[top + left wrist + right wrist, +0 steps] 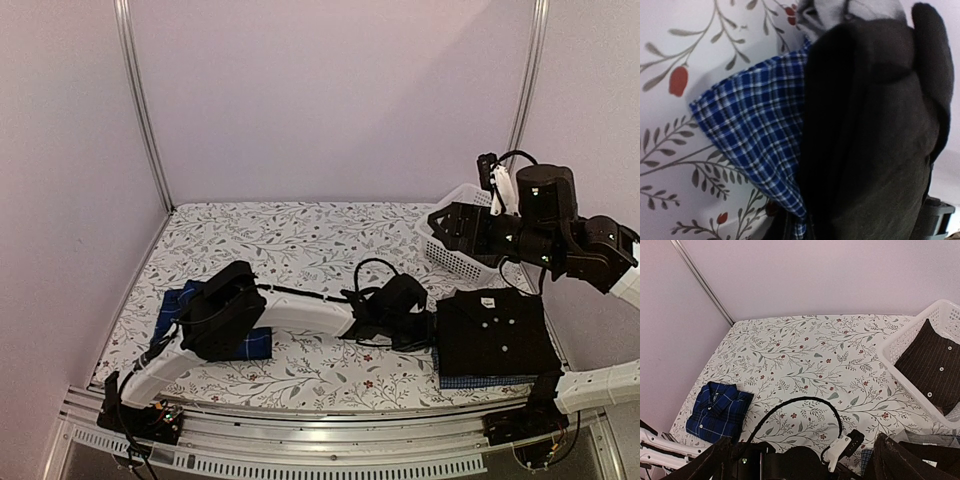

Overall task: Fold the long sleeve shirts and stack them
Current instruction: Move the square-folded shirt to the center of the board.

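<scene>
A plain black shirt [495, 330] with white buttons lies folded on a fine blue check shirt [480, 381] at the right front of the table. My left gripper [428, 330] reaches across to that stack's left edge. In the left wrist view the blue check cloth [760, 125] runs down into my left gripper [802, 230], pinched there beside the black cloth [865, 150]. A folded dark blue plaid shirt [255, 343] [717, 412] lies at the left front, partly under the left arm. My right gripper [450, 228] [805, 465] hangs high, open and holding nothing.
A white lattice basket [455, 255] [910, 337] stands at the back right and holds a dark pinstriped garment [932, 365] with white buttons. The left arm [300, 315] and its cable span the front of the flowered tablecloth [300, 240].
</scene>
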`<state>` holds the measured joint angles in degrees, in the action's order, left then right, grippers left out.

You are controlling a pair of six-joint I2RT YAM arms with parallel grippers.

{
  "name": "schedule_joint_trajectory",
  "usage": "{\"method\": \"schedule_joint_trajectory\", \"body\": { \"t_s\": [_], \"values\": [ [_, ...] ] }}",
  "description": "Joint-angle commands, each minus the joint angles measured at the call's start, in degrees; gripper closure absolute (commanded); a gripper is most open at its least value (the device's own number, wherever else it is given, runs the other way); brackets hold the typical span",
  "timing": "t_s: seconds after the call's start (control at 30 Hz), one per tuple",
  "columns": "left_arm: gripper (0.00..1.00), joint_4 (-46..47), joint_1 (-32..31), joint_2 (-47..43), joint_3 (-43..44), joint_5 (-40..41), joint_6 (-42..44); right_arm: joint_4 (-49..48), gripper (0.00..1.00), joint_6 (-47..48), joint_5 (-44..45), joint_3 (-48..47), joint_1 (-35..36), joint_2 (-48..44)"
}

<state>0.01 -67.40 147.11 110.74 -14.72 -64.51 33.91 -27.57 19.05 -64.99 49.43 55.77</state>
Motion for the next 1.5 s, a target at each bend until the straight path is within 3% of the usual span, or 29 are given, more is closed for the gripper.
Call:
{"method": "schedule_joint_trajectory", "body": {
  "t_s": [0.0,0.27,0.63,1.47],
  "values": [
    [0.99,-0.93,-0.62,0.59,-0.82,0.97,0.04,0.45,0.04,0.24,-0.18,-1.25,-0.29,0.39],
    [1.00,8.38,2.11,-10.24,-18.40,4.32,-1.84,-0.10,0.03,0.61,0.62,-1.33,-0.27,1.46],
    [1.00,9.69,11.92,-22.61,-35.86,5.50,1.04,-1.94,0.03,0.67,0.79,-1.30,-0.24,4.10],
    [1.00,-5.27,38.54,-33.24,-44.86,3.70,20.82,-7.51,0.02,0.14,-0.43,-1.72,-0.26,15.18]
  ]
}}
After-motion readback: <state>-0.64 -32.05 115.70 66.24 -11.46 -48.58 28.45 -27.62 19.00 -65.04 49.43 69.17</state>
